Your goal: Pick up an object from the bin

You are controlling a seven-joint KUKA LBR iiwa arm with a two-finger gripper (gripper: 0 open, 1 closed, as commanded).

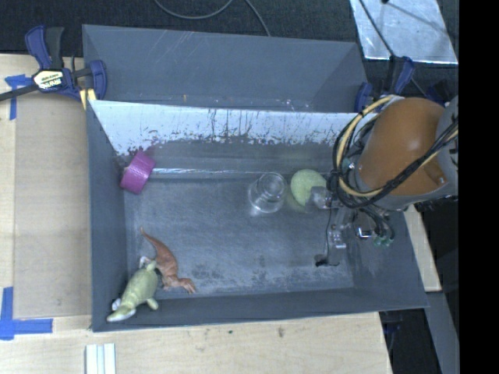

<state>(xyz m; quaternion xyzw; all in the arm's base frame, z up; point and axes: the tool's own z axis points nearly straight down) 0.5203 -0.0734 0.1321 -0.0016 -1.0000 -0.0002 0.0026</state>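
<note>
My gripper (334, 244) hangs low over the right part of the bin floor, close to the right wall, with nothing seen in it. Just behind and to its left lies a yellow-green ball (306, 186). A clear plastic cup (267, 193) sits right beside the ball on its left. The bare floor under the gripper holds nothing.
A purple cup (137, 172) lies on its side at the back left. In the front left corner a brown toy dinosaur (168, 264) and a pale green toy dinosaur (137, 291) lie side by side. The arm's orange cover and cables hang above the bin's right wall.
</note>
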